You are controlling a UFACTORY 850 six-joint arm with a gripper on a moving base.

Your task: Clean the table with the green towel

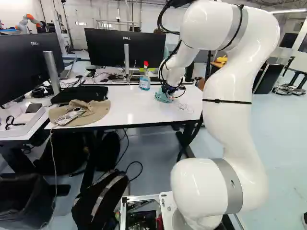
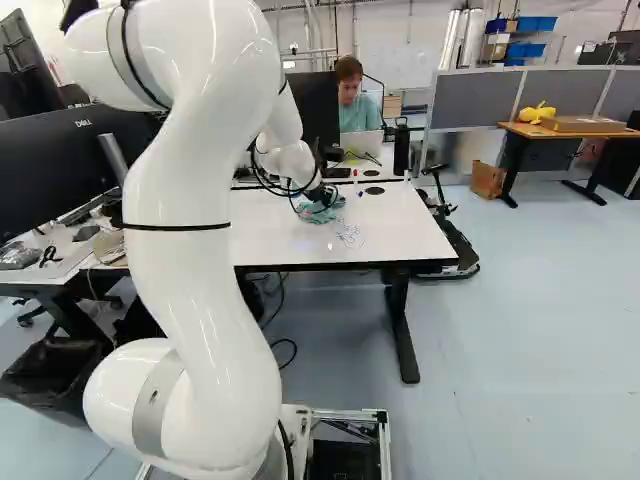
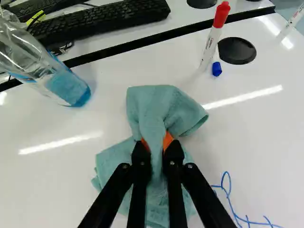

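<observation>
Pose: the arm [image 1: 235, 96] rose from its joint at the foot of both base views, bent over at a high elbow near the upper edge, then reached forward and down, wrist low over the tabletop [image 1: 129, 115]. The end effector [image 1: 167, 89] pointed down at the towel [image 1: 163, 97]. In the right base view the upright links covered much of the forearm; the wrist came out to their right.

State of grip, read from the wrist view: end effector [image 3: 156, 152] closed on the towel, a bunched fold pinched between the orange pads [image 3: 168, 140]. The rest of the cloth lay crumpled on the tabletop, under and around the fingers, one folded lobe ahead of them.

View differences: the pads and pinch were clear only in the wrist view. That view also gave the blue scribble [image 3: 230, 202] as looping lines just beside the towel; in the base views it was faint. Red-capped marker [image 3: 212, 42] stood near a round black cover [image 3: 236, 51], ahead of the towel. The left base view showed the spray bottle [image 1: 145, 81] with its red top; in the wrist view only its lower part showed. Backpack [image 1: 100, 196] and another robot [image 1: 28, 21] appeared in the left base view alone, blue bins [image 2: 536, 23] in the right base view alone.
</observation>
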